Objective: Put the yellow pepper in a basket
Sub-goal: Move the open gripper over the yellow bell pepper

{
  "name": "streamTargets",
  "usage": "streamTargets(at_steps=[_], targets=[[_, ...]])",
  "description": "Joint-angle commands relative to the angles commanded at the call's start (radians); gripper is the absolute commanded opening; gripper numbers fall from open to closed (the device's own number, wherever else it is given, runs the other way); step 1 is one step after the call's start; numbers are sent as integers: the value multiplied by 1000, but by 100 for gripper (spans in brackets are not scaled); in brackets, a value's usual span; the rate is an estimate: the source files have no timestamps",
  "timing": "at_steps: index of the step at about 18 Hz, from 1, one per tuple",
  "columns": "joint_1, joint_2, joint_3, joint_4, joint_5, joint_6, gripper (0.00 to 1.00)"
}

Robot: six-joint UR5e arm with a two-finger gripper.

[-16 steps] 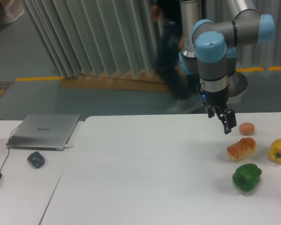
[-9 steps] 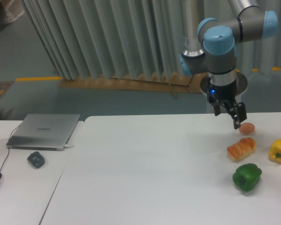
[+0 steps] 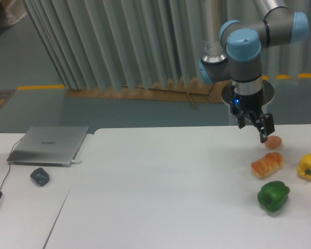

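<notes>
Now the yellow pepper (image 3: 310,166) sits at the surface's (image 3: 160,187) far right edge, untouched. Glossy, lobed, probably light and slippery, so a grip across its broad middle looks safest. The gripper (image 3: 263,128) hovers near, fingers empty; their spacing is unclear.

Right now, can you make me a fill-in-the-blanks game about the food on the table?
1. The pepper at the right edge is ____.
2. The pepper nearest the camera is ____.
3. Behind the nearer pepper and left of the other lies an orange ____-like lump.
4. The pincer hangs high above the table, well clear of a small brownish ____-shaped thing.

Missing words: yellow; green; bread; egg
</notes>
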Motion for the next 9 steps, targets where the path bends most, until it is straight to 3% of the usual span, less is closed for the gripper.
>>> streamTargets(at_steps=[7, 9], targets=[[90, -26, 23, 8, 11, -12, 100], [98, -41, 44, 11, 9, -89, 100]])
